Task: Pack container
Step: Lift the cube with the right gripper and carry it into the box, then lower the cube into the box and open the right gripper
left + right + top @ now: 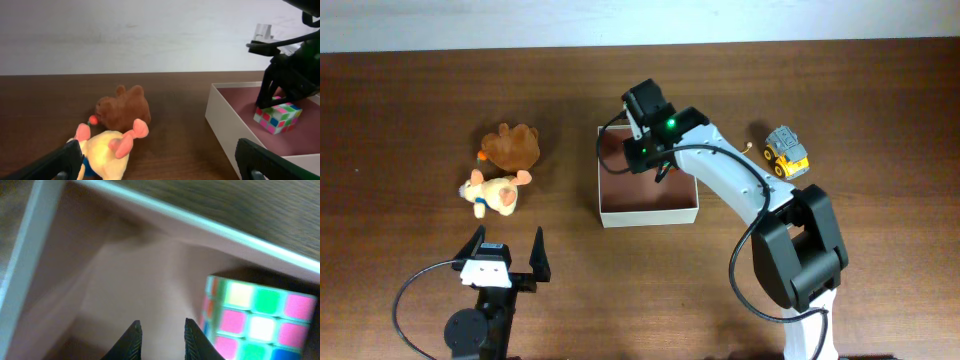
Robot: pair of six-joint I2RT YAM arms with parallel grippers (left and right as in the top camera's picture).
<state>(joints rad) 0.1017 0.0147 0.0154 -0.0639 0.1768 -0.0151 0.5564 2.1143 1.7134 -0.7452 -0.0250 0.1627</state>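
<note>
With the cube (277, 118) lying inside the container (650, 212), our right gripper (160, 340), fingers narrow and empty, should fetch another toy.

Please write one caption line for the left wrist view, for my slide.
Two plush toys, brown and yellow, lie left of the container holding a colourful cube.

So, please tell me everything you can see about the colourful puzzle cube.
The puzzle cube looks like hard plastic, its faces split into small squares of pink, green, white, yellow and blue. It sits tilted on the pinkish floor of the container, near a far wall. The right hand is just beside it, fingers close together with nothing between them; whether it touches the cube cannot be told. No other toy touches it.
</note>
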